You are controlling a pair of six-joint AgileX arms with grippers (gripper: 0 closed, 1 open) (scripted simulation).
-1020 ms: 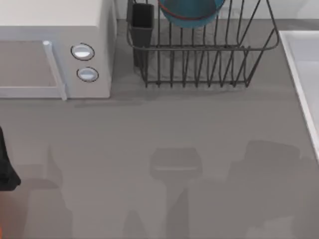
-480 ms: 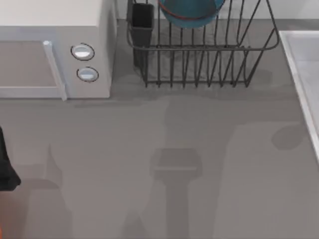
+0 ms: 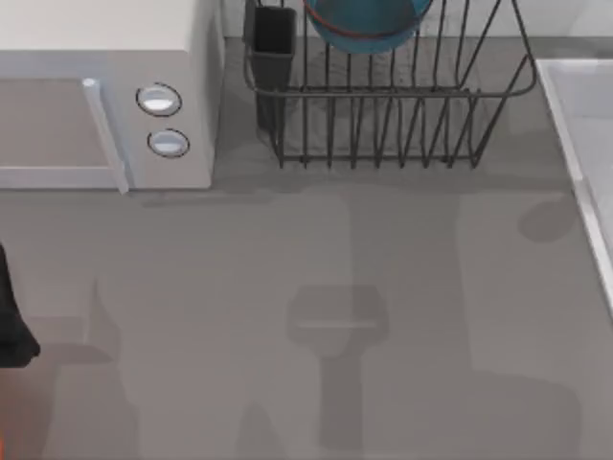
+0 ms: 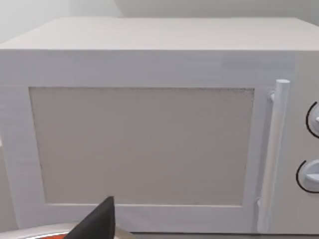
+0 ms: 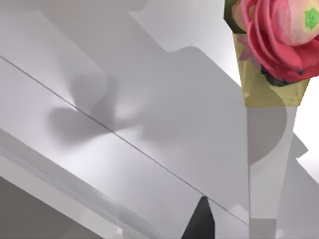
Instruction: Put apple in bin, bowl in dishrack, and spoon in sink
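The blue-teal bowl sits inside the dark wire dishrack at the back of the table. The pale sink lies along the right edge. In the right wrist view the sink spreads out close below, with a dark tip of my right gripper over its rim. A dark part of my left arm stands at the table's left edge. My left gripper faces the white box with two knobs. The apple and the spoon are out of view.
The white box with two knobs fills the back left; its door is shut. A pink flower in a gold wrap stands by the sink. An orange-red sliver shows at the front left corner. Arm shadows cross the grey table.
The shadows on the right half of the table have shifted toward the sink and the dishrack. The bowl, the rack and the left arm have stayed put.
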